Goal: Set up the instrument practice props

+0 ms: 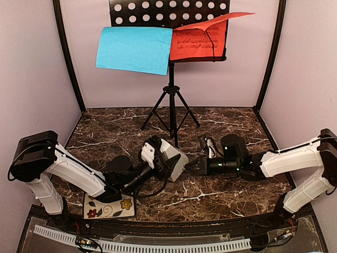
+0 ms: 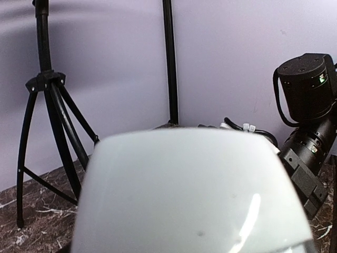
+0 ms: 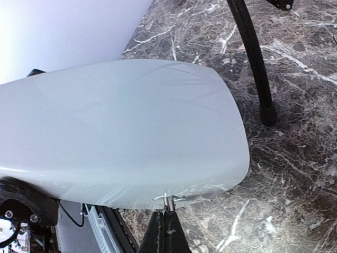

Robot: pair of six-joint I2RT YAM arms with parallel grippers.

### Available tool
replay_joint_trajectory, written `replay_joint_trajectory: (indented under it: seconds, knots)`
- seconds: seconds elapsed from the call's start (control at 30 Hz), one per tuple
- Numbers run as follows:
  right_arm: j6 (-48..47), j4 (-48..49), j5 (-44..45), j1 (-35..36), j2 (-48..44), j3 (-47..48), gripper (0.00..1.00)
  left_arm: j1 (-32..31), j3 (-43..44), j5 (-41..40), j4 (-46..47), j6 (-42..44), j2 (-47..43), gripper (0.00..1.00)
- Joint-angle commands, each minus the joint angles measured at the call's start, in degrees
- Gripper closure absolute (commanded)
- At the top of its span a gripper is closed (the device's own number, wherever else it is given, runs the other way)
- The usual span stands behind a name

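From above, we see the left hand (image 1: 159,156) grasping the white metronome (image 1: 176,161) low over the surface (image 1: 226,195). The clenched right hand (image 1: 192,165) touches its right side. Left wrist: the metronome's length runs away from that hand. Right wrist: shut fingertips (image 3: 159,237) meet its near edge.
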Motion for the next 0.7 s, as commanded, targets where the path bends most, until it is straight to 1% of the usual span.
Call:
replay_joint_trajectory:
  seconds: [0.0,0.23,0.4,0.53,0.63,0.67]
  knots:
    - [6.1,11.9,2.4,-3.5,-3.9,-2.3,1.00,-2.7,-2.8,7.6,13.9,7.1,-3.7,1.00]
    - [8.1,15.5,1.1,-4.5,-7.3,-3.4,1.00,-4.0,-5.4,9.7,22.1,12.0,-3.2,1.00]
    - [10.3,19.9,0.3,-5.1,-9.2,-5.5,1.00,-4.9,-7.1,10.6,27.8,14.4,-3.2,1.00]
    - [10.7,20.9,-0.6,-5.4,-8.7,-5.8,1.00,-5.2,-6.9,12.0,27.3,14.9,-3.9,1.00]
    - [9.1,19.0,-1.8,-5.4,-7.0,-4.7,1.00,-5.2,-4.9,9.4,22.3,13.6,-4.5,1.00]
    - [8.1,17.5,-2.5,-5.4,-6.3,-4.2,1.00,-5.2,-3.9,7.6,19.3,12.9,-4.7,1.00]
